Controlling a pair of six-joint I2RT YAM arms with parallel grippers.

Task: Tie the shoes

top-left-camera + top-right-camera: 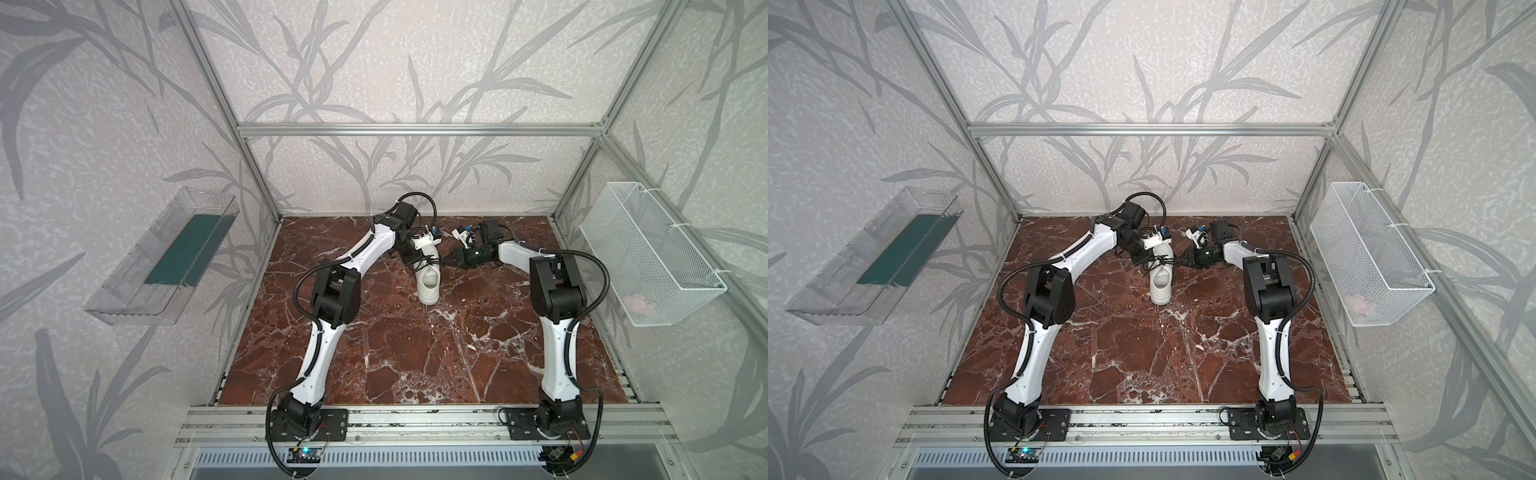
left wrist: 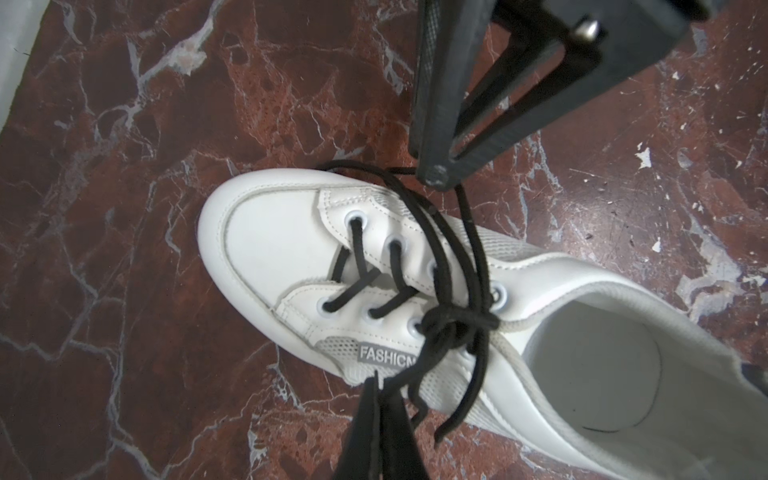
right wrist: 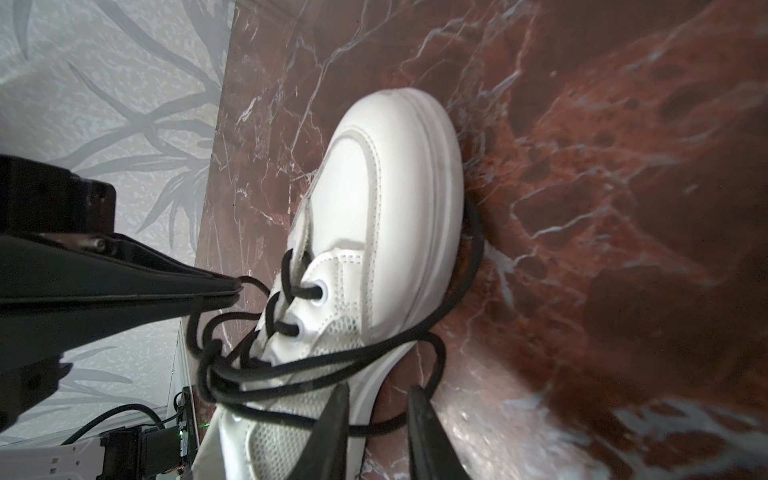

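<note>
Sneaker (image 1: 429, 279) mid-table, toe away from bases, knot half formed. Left gripper (image 2: 384, 388) clenched on lace (image 2: 446, 266). Right gripper (image 3: 376, 397) jaws apart around a loop, not pinching. Risk: loop slipping out, knot loosening, shoe dragging.

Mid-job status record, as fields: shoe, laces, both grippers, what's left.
sneaker: white, upright on the marble table, toe toward the back wall
laces: black, knotted near the top eyelets, strands running out to both sides
left gripper: jaws shut on a lace strand
right gripper: jaws narrowly apart around a lace loop, not yet pinching
remaining: probably close the right jaws, then pull both ways to tighten
</note>
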